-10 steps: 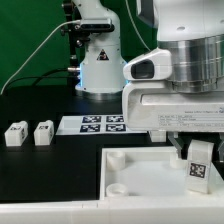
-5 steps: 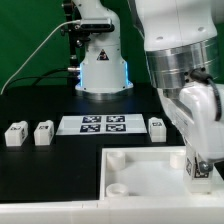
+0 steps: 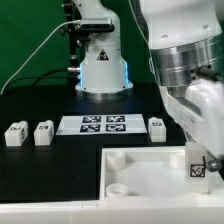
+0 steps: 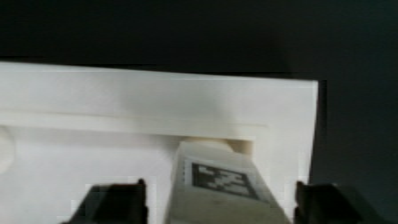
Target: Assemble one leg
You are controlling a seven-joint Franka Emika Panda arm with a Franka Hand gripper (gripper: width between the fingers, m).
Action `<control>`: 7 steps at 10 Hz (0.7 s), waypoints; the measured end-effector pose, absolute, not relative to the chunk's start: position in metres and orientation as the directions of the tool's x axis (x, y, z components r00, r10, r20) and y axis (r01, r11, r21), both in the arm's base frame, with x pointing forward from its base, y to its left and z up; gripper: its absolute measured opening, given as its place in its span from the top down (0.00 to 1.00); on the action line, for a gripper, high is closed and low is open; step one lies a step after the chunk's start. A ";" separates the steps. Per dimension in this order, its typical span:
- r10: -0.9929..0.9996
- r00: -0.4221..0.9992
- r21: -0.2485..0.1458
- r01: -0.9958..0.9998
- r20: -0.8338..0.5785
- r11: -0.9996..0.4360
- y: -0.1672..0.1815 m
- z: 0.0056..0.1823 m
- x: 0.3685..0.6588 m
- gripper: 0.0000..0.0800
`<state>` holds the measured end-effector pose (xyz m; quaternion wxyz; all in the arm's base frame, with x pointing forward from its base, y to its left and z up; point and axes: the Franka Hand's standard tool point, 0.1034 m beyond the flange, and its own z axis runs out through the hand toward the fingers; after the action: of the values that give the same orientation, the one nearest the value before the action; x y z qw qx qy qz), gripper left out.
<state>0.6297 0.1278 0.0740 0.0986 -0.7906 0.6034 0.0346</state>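
the gripper (image 3: 199,168) was releasing a leg (image 3: 198,167) upright, tag facing out, over the panel (image 3: 135,170) at its near corner on the exterior view's right. three more legs (image 3: 15,133) (image 3: 43,132) (image 3: 157,127) stood on the table (image 3: 40,105) around the marker board (image 3: 98,124).
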 end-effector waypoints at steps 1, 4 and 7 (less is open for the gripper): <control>-0.897 0.418 -0.134 -0.906 -0.142 -0.401 0.128 0.076 0.630 0.34; -0.639 0.768 -0.163 -0.637 -0.051 -0.753 0.127 0.075 0.630 0.19; -0.226 0.974 -0.138 -0.220 0.030 -0.966 0.115 0.075 0.635 0.19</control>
<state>0.6349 0.1148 0.0750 0.0671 -0.9911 0.1124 -0.0226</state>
